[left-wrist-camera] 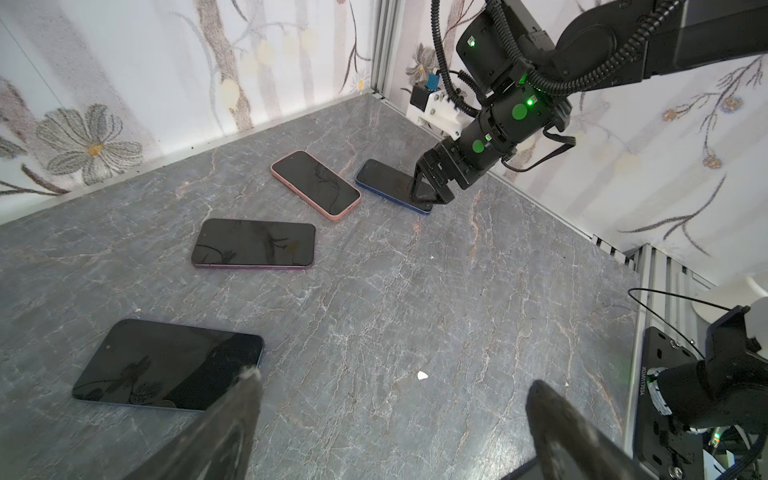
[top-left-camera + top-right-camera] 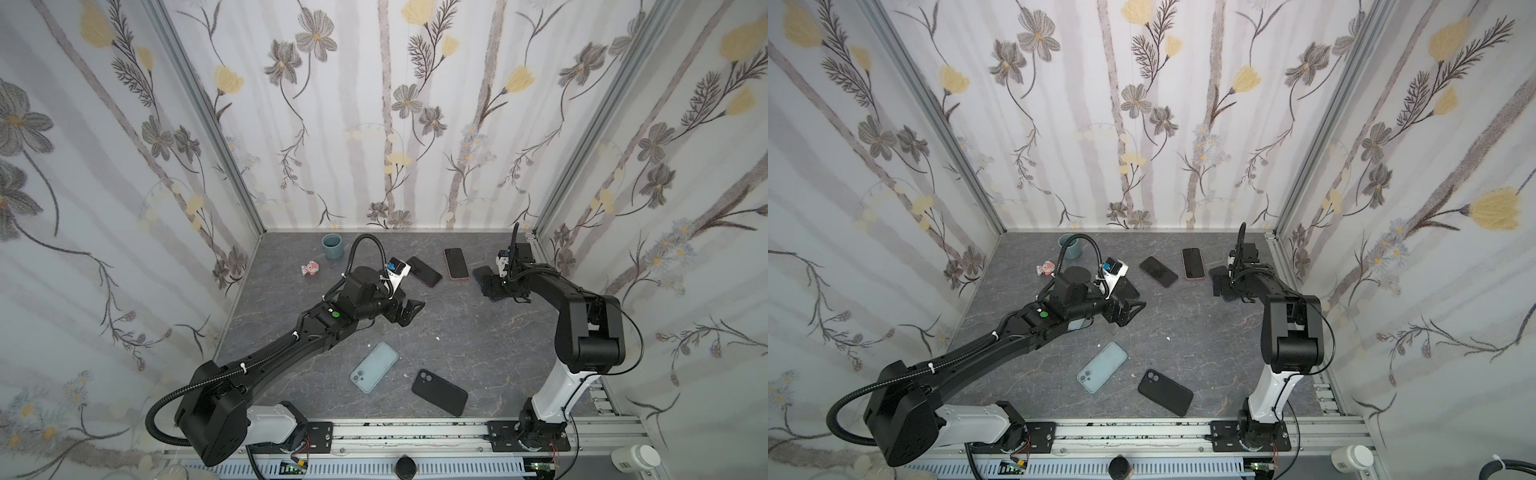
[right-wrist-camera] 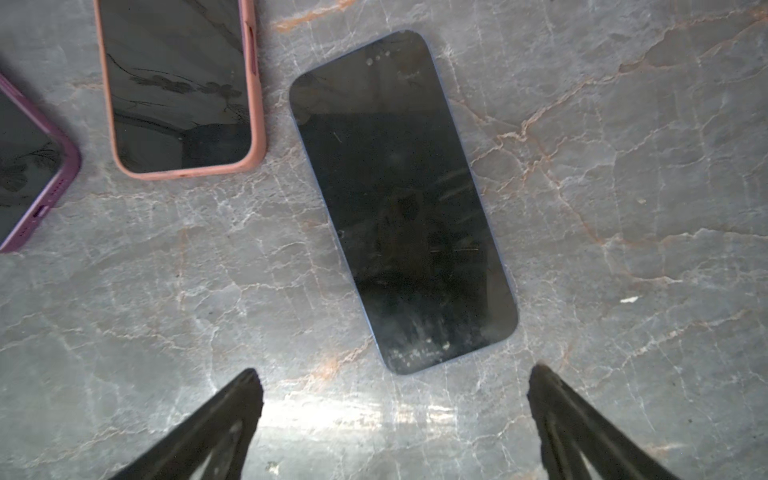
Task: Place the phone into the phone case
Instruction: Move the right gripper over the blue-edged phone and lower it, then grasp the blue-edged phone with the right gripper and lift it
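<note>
The pink case (image 3: 254, 104) holds a phone (image 3: 174, 83); left gripper (image 1: 390, 386) and right gripper (image 3: 390, 380) gape wide, grasping nothing

Lab robot cell: floral-papered panels (image 2: 353, 145), aluminium frame post (image 2: 210, 124), slotted mounting rail (image 2: 415, 434), marble-look tabletop (image 2: 457, 332).

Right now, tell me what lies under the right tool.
A blue-edged phone, screen up, flat on the table, below the open right tool. In both top views the arm covers most of it; contact cannot be judged.
</note>
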Robot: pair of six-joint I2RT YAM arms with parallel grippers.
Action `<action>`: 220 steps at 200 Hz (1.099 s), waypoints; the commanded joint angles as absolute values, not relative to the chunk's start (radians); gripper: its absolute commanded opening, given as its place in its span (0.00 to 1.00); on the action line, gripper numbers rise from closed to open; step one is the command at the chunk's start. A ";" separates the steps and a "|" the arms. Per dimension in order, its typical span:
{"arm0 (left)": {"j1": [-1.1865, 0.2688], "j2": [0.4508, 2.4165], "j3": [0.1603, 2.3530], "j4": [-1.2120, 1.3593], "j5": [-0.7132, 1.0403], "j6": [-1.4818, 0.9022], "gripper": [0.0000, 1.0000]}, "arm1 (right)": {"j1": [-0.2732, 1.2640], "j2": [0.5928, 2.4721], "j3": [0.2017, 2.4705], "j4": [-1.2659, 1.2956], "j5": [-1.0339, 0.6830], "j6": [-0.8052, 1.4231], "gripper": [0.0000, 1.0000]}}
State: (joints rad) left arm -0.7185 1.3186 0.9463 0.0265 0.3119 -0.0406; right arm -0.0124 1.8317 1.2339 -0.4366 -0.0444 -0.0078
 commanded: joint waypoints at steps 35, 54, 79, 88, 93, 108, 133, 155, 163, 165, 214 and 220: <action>-0.719 1.335 0.963 0.012 0.317 -0.055 1.00 | -0.015 1.941 1.345 -0.439 -0.009 -0.097 1.00; -0.719 1.342 0.966 -0.002 0.322 -0.040 1.00 | -0.015 1.993 1.390 -0.472 -0.028 -0.116 1.00; -0.721 1.347 0.973 -0.014 0.320 -0.035 1.00 | -0.015 2.054 1.439 -0.523 -0.028 -0.131 0.98; -0.723 1.348 0.975 -0.017 0.320 -0.035 1.00 | -0.015 2.064 1.438 -0.528 -0.030 -0.133 0.98; -0.723 1.347 0.976 -0.018 0.322 -0.032 1.00 | -0.015 2.068 1.437 -0.531 -0.031 -0.134 0.97; -0.723 1.347 0.976 -0.021 0.319 -0.030 1.00 | -0.015 2.089 1.441 -0.548 -0.032 -0.137 0.95; -0.723 1.349 0.979 -0.029 0.317 -0.025 1.00 | -0.015 2.117 1.439 -0.566 -0.030 -0.143 0.87; -0.724 1.347 0.979 -0.033 0.314 -0.023 1.00 | -0.013 2.129 1.430 -0.572 -0.003 -0.140 0.83; -0.726 1.346 0.979 -0.035 0.312 -0.021 1.00 | -0.011 2.131 1.424 -0.572 0.004 -0.137 0.81; -0.726 1.345 0.979 -0.035 0.310 -0.021 1.00 | -0.011 2.131 1.423 -0.572 0.005 -0.136 0.81; -0.727 1.339 0.980 -0.041 0.306 -0.015 0.99 | -0.011 2.104 1.388 -0.565 -0.072 -0.116 0.67; -0.727 1.339 0.980 -0.042 0.306 -0.015 0.99 | -0.011 2.095 1.381 -0.564 -0.078 -0.112 0.66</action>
State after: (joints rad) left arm -0.7269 1.3453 0.9695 -0.0364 0.3141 -0.0257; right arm -0.0124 2.0876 1.4143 -0.4496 -0.0563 -0.1242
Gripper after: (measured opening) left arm 0.996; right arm 0.714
